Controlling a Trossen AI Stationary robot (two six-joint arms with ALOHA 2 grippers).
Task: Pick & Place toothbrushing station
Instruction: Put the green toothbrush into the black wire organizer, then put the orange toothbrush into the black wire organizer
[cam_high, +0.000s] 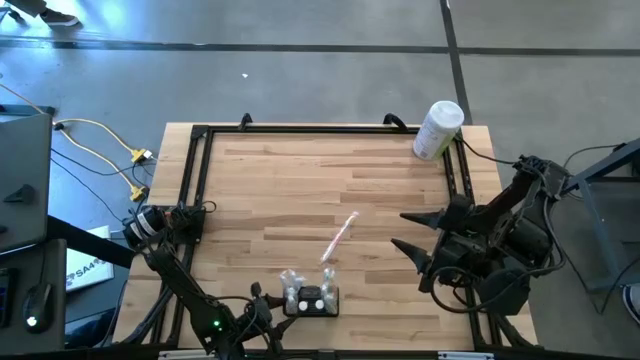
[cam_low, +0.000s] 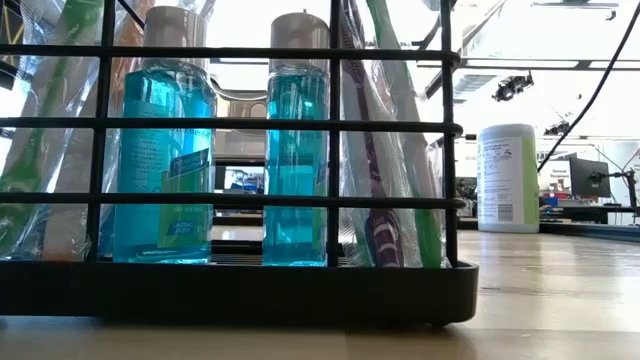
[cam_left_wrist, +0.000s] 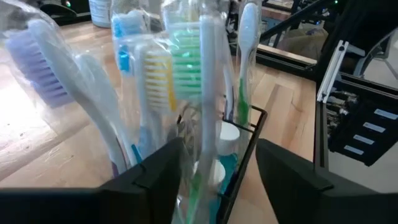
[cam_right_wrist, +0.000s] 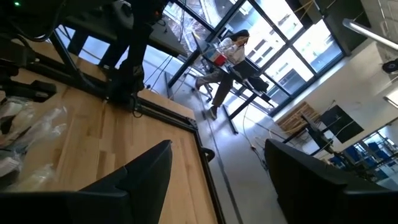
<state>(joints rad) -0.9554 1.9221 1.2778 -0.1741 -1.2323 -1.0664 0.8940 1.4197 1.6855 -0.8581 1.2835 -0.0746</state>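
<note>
Toothbrushing station (cam_high: 312, 299) sits at the near edge of our wooden surface (cam_high: 300, 190), with our left gripper (cam_left_wrist: 217, 180) right at it, jaws spread to either side of the wrapped toothbrushes (cam_left_wrist: 168, 81). Our right gripper (cam_high: 412, 232) waits above the surface's right side, jaws apart and empty. Inside the black wire rack stand two blue mouthwash bottles (cam_low: 165, 150). One loose wrapped toothbrush (cam_high: 338, 238) lies mid-surface; a white container (cam_high: 437, 130) stands at the far corner.
</note>
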